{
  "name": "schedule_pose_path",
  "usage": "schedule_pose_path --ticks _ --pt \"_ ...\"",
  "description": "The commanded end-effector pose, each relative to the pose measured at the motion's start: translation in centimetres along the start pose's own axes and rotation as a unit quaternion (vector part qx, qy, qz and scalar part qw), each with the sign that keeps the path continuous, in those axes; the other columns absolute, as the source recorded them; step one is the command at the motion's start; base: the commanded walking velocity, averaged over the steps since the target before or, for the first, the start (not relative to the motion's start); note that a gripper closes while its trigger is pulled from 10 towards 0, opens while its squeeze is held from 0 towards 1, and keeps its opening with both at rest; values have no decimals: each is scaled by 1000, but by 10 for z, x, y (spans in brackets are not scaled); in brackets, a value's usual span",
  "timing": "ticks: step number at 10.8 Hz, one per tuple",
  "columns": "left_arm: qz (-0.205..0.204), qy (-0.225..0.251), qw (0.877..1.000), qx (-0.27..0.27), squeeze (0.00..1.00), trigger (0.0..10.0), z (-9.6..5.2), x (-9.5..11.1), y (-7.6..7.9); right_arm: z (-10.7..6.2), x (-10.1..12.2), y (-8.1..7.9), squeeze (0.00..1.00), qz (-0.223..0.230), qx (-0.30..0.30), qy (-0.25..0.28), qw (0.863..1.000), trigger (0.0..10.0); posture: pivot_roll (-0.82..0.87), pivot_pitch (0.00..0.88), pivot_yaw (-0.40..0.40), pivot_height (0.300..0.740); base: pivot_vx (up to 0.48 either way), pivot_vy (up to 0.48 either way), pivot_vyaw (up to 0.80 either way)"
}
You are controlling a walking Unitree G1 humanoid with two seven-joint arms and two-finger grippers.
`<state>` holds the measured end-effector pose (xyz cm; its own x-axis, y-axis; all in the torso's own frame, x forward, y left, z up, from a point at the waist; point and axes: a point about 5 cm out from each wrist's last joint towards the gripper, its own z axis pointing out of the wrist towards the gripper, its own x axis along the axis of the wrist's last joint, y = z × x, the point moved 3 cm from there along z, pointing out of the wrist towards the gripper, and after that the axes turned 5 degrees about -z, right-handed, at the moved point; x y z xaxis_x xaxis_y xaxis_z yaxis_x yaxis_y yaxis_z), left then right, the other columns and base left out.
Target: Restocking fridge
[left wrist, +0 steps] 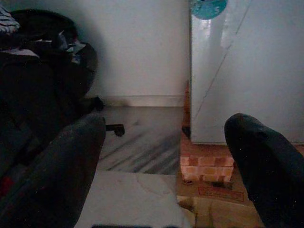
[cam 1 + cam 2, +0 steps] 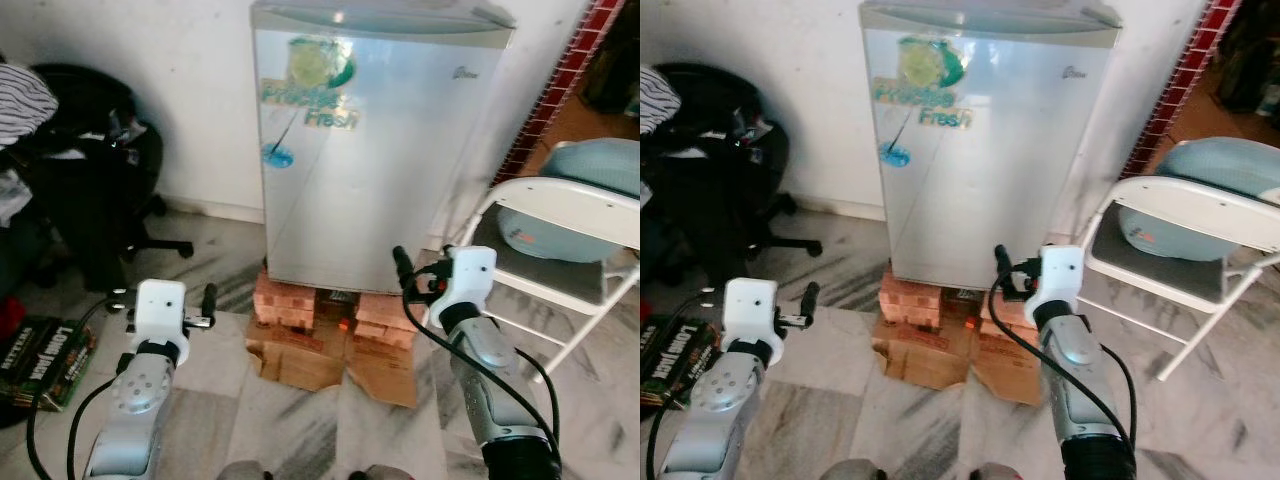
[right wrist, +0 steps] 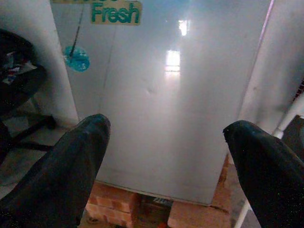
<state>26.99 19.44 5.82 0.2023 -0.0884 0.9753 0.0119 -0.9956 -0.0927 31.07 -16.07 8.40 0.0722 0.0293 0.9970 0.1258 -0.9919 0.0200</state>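
1. Looking down through my left eye, the fridge (image 2: pixel 375 150) stands upright against the wall, door shut and facing me, long axis vertical, raised on bricks (image 2: pixel 285 303) over flattened cardboard (image 2: pixel 300 362). My left gripper (image 2: pixel 165 297) hovers low and well apart from it, fingers spread and empty. A folding chair (image 2: pixel 560 215) stands just beside the fridge on my right; a dark office chair (image 2: pixel 90 170) sits to my left.

2. Through my right eye, my right gripper (image 2: pixel 1015 272) is raised near the door's lower edge. Here I cannot tell how its fingers are set.

3. From my left wrist, both fingers (image 1: pixel 61 166) stand wide apart, nothing between them, aimed at the fridge's lower corner and the bricks.

4. From my right wrist, the fingers (image 3: pixel 66 161) are spread and unloaded, pointing squarely at the glossy door. I judge that face stiff and slippery, with no handle visible; the door's side edge looks the likeliest hold, pulled gently since the brick footing may wobble.
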Motion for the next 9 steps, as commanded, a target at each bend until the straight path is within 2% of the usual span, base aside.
schedule_pose_path --ticks 1,2,5,6,8,9 --pt "3 5 1000 1 0 10000 1 3 0 2 3 2 0 -3 -2 2 1000 10000 100 0 -16 740 0 0 0" --pt "0 1 1000 2 0 10000 1 2 -1 3 3 2 0 -4 -2 2 1000 10000 98 0 -17 740 0 0 0" --pt "-2 9 1000 -5 0 10000 -1 4 1 -1 -1 6 0 -11 -5 -8 1000 10000 96 1 -20 740 0 480 0" --pt "1 29 1000 1 0 10000 -2 9 0 -6 -5 10 0 -20 -12 -16 1000 10000 91 5 -19 740 0 480 0" --pt "-32 45 998 -34 0 10000 -2 21 13 -11 -9 15 0 -20 -19 -25 999 10000 87 10 -25 740 0 480 0" --pt "-49 41 997 -43 0 10000 0 20 20 -11 -11 16 0 -25 -20 -34 999 10000 87 6 -29 740 0 480 -800"
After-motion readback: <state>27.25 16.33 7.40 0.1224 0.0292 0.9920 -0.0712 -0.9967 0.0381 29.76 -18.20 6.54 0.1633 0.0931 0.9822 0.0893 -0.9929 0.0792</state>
